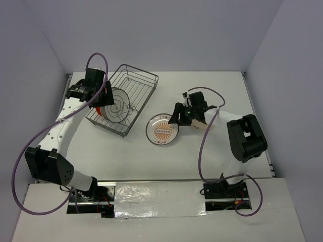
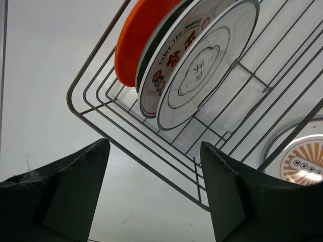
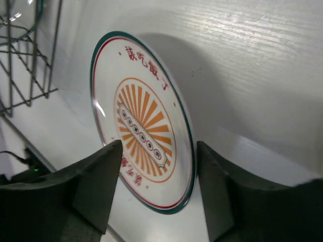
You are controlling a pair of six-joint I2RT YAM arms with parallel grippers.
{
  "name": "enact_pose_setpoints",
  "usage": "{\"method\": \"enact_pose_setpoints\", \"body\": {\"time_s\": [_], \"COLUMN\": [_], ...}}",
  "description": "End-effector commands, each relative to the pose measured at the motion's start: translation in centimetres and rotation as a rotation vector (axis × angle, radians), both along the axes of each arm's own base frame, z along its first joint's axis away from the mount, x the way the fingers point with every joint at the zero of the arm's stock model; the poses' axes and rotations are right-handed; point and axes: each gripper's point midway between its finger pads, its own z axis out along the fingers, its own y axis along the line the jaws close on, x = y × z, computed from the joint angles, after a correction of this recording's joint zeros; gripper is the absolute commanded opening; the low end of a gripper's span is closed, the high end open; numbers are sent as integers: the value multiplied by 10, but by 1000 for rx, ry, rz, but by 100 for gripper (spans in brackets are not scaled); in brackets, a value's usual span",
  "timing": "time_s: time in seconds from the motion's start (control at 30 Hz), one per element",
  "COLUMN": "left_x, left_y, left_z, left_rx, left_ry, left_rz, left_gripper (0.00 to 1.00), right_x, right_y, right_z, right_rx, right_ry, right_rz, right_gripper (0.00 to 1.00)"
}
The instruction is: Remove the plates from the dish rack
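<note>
The left pincer [image 2: 154, 151] is released, its two dark fingers [image 2: 70, 191] spread wide with nothing between them. It hangs just before a rounded corner of the rack [image 2: 71, 96]. Inside the rack, plates stand on edge and lean together: an orange plate [image 2: 132, 45] at the back, a grey-green plate next, then a red-lettered plate [image 2: 169, 63], and a dark-rimmed plate [image 2: 212, 65] in front with a scalloped outline at its centre. From overhead the rack sits askew in the upper left of the frame, with these plates at its left end, beside the pincer.

The right pincer [image 3: 159, 151] is also released, jaws apart and gripping nothing. It is low over the right edge of the sunburst plate [image 3: 144, 121]. That plate lies flat on the white worktop [image 3: 252, 60] near the middle of the overhead view, close to the rack's lower right corner but not touching it.
</note>
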Motion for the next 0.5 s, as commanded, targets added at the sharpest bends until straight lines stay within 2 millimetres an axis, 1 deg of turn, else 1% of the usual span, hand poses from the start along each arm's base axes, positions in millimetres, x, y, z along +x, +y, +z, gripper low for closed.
{"method": "enact_pose_setpoints", "body": {"time_s": [0.0, 0.03, 0.07, 0.1, 0.13, 0.17, 0.2, 0.23, 0.27, 0.33, 0.37, 0.4, 0.43, 0.47], "left_x": [12, 12, 14, 15, 16, 18, 20, 24, 28, 33, 37, 39, 43, 48], "left_y": [-4, -2, -1, 0, 1, 3, 3, 5, 5, 2, -3, -6, -8, -10], "left_z": [18, 14, 7, 4, 3, -1, -1, 0, -3, -4, -11, -13, -14, -19], "left_rx": [10, 25, 45, 58, 69, 86, 98, 113, 121, 122, 105, 99, 96, 96], "left_ry": [-90, -77, -48, -33, -23, -7, -5, -14, -11, -10, 9, 16, 13, 17], "left_rz": [-90, -95, -107, -112, -114, -126, -131, -140, -146, -166, -191, -203, -213, -222], "left_gripper": [84, 82, 81, 79, 76, 75, 74, 74, 73, 73, 71, 70, 68, 67], "right_x": [14, 7, 10, 13, 1, 6, 5, -1, -1, -6, -6, -7, -9, -11], "right_y": [4, -3, -14, -18, -30, -47, -50, -55, -56, -58, -59, -58, -60, -59], "right_z": [14, 11, 8, 17, 13, 24, 32, 38, 57, 70, 77, 88, 91, 93], "right_rx": [-56, -110, -200, -253, -334, -411, -441, -456, -432, -428, -427, -412, -417, -414], "right_ry": [-73, -45, -55, -70, -21, -59, -76, -81, -127, -159, -176, -200, -197, -199], "right_rz": [2, -7, -57, -84, -107, -176, -198, -210, -224, -217, -218, -212, -203, -194], "right_gripper": [70, 73, 80, 81, 82, 82, 90, 90, 91, 91, 92, 92, 92, 92]}}
